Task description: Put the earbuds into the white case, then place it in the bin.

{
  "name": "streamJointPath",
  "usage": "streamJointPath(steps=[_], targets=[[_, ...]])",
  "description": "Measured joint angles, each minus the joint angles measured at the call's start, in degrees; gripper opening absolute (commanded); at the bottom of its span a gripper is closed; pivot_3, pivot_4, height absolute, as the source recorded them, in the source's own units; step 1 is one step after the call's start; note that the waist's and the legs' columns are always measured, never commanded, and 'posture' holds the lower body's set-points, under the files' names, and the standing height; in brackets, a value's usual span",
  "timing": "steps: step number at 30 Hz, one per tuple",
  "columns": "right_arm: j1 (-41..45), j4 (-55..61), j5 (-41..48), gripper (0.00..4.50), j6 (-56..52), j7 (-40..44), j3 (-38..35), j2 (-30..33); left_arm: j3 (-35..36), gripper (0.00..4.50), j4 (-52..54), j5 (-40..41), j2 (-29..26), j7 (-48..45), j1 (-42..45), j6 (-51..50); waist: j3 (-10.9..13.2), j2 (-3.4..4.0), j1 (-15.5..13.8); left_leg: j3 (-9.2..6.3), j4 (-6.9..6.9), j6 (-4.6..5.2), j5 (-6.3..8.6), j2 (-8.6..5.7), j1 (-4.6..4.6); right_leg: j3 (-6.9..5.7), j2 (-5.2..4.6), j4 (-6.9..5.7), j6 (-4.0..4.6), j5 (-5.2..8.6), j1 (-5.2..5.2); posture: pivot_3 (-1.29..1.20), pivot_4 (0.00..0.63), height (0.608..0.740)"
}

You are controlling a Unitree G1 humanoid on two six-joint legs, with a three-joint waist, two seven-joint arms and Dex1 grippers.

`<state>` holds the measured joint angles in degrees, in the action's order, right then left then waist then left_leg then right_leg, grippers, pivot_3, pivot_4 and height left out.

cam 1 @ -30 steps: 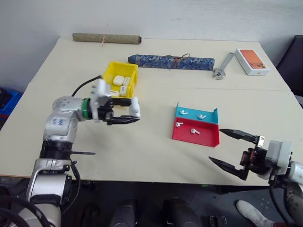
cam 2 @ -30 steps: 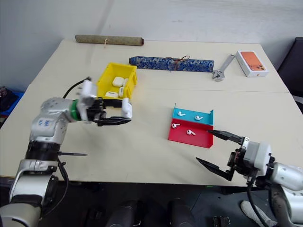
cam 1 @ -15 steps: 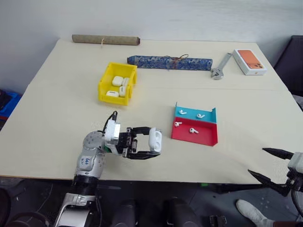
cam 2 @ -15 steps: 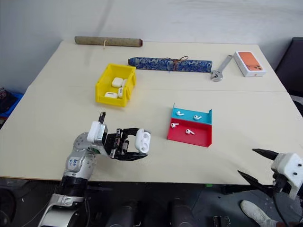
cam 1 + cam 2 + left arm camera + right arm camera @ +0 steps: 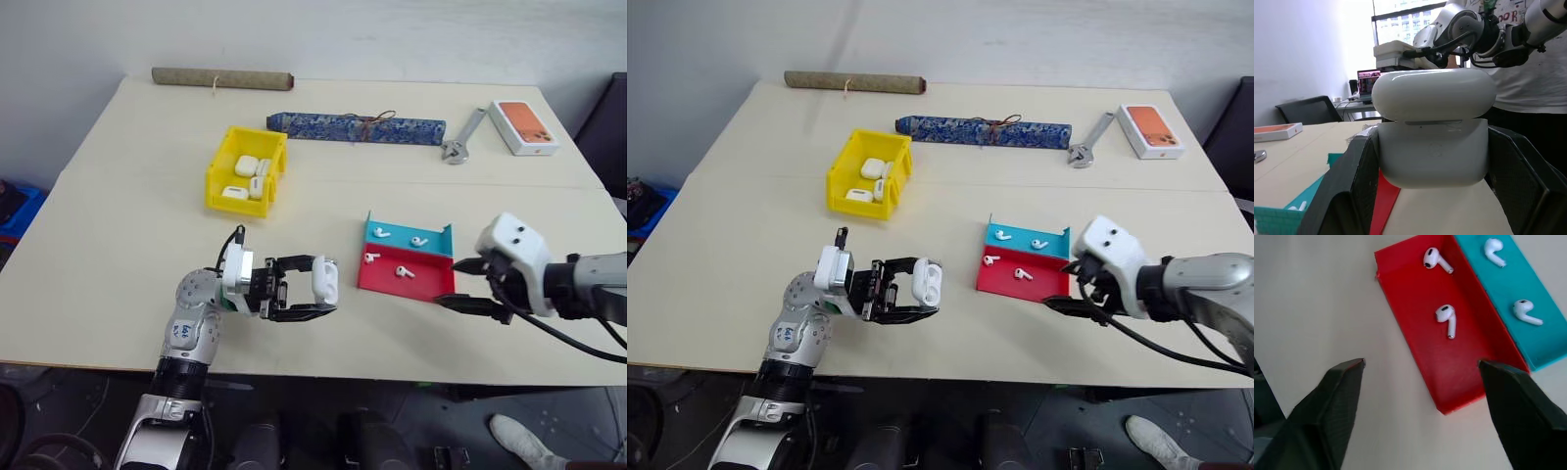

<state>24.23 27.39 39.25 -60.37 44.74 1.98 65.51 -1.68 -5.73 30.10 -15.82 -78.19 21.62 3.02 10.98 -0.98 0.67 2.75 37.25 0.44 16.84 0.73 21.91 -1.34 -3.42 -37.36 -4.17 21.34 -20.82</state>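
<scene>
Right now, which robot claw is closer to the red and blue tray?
The right claw. It hovers open at the tray's right edge. The left claw is off to the tray's left, holding the white case.

A wrench (image 5: 460,138), an orange-pictured white box (image 5: 523,127), a blue patterned roll (image 5: 355,128) and a brown roll (image 5: 221,77) lie far beyond both hands.
</scene>
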Motion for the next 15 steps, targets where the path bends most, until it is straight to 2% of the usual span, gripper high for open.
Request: streamJointPath(steps=[2, 5, 10, 15], targets=[[4.97, -2.06, -2.6, 1.83, -0.96, -0.17, 4.78, -1.74, -0.13, 2.81, 1.2, 0.03, -0.54, 0.22, -0.57, -0.36, -0.01, 0.02, -0.05, 0.0, 0.15, 0.0, -0.01, 0.0, 0.46, -0.01, 0.0, -0.1, -0.02, -0.01, -0.44, 0.0, 0.15, 0.74], [10.63, -5.32, -8.07, 0.81, -0.66, 0.89, 12.81, -3.43, -0.19, 2.81, 2.36, 0.01, -1.25, 0.83, -1.58, -0.46, -0.01, 0.02, -0.46, -0.01, 0.21, 0.01, -0.02, 0.0, 0.6, -0.04, -0.02, -0.2, -0.03, -0.02, -0.6, 0.0, 0.15, 0.74], [16.16, -9.33, -14.4, 0.81, -0.6, 2.38, 20.6, -7.61, -0.33, 2.81, 3.19, -0.02, -2.22, 1.46, -2.24, -0.48, -0.01, 0.02, -0.35, 0.0, 0.31, 0.05, -0.01, 0.0, 0.62, -0.03, -0.03, -0.26, -0.03, -0.02, -0.6, 0.0, 0.15, 0.74], [20.1, -12.48, -19.04, 0.81, 0.48, 4.21, 22.85, -9.62, -0.61, 2.81, 4.32, -0.01, -2.39, 2.37, -4.15, -0.47, -0.01, 0.02, -0.28, 0.0, 0.32, 0.05, -0.01, 0.0, 0.61, -0.03, -0.03, -0.31, -0.03, -0.02, -0.61, 0.0, 0.15, 0.74]])
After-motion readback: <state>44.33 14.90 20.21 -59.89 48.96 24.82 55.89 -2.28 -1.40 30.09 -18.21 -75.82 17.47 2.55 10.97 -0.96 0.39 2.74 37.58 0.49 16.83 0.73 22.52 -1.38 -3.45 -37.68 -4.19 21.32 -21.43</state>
